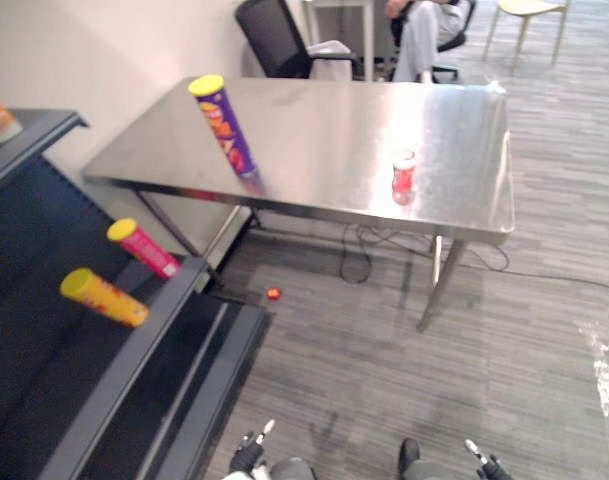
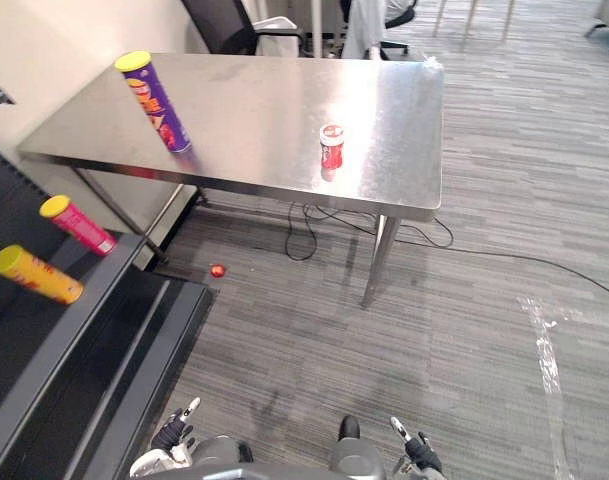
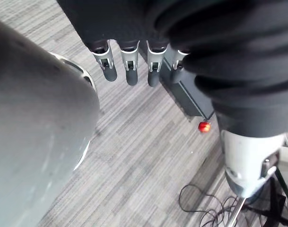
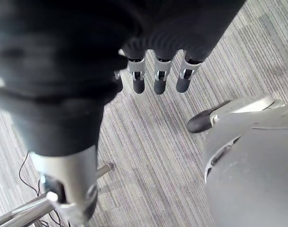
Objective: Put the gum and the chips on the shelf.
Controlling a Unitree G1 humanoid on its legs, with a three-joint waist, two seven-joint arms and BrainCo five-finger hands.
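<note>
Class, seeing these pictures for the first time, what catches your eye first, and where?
A tall purple chips can with a yellow lid stands at the left of the steel table; a small red gum tub stands near its front edge. A pink can and a yellow can sit on the dark shelf at left.
</note>
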